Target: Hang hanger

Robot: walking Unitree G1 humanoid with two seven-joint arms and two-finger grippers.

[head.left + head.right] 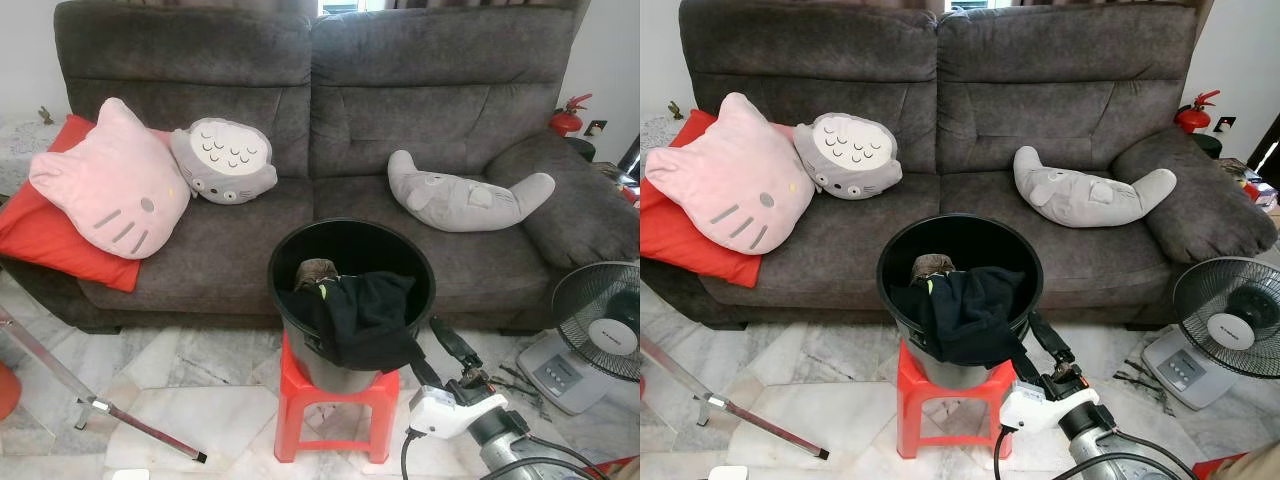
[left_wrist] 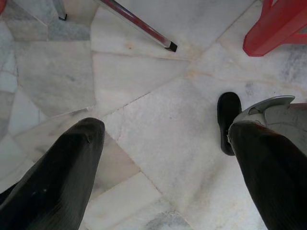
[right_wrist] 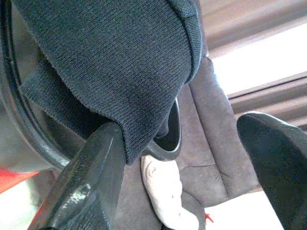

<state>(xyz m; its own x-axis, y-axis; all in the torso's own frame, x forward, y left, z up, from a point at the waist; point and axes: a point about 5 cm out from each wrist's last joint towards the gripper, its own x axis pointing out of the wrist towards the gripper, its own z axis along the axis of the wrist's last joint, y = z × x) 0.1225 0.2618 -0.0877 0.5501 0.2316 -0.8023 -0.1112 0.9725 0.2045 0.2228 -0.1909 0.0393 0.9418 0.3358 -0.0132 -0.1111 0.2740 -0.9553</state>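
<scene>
The right claw is reaching up beside the black bucket, which is standing on a red stool in front of the sofa. Its fingers are standing wide apart and holding nothing. In the right wrist view, one finger is touching the lower hem of the black garment, while the other finger is standing well clear of it.

The garment is draping over the bucket's near rim, part inside and part hanging outside. A brownish item is lying in the bucket behind it. No hanger can be made out in these views, so the garment is judged to be the thing in hand for now.

Handling judgement: the garment is looking like soft, light knit cloth. It is likely to sag and fold when lifted and may drag on the rim. The hanging outer fold, just beside the right claw, is offering the best hold; a pinch through a thick fold is advised over a pinch at the thin hem.

The left claw is hanging idle over the marble floor, fingers wide apart and empty. A metal rack leg is lying at the robot's left, and a fan is standing at its right
</scene>
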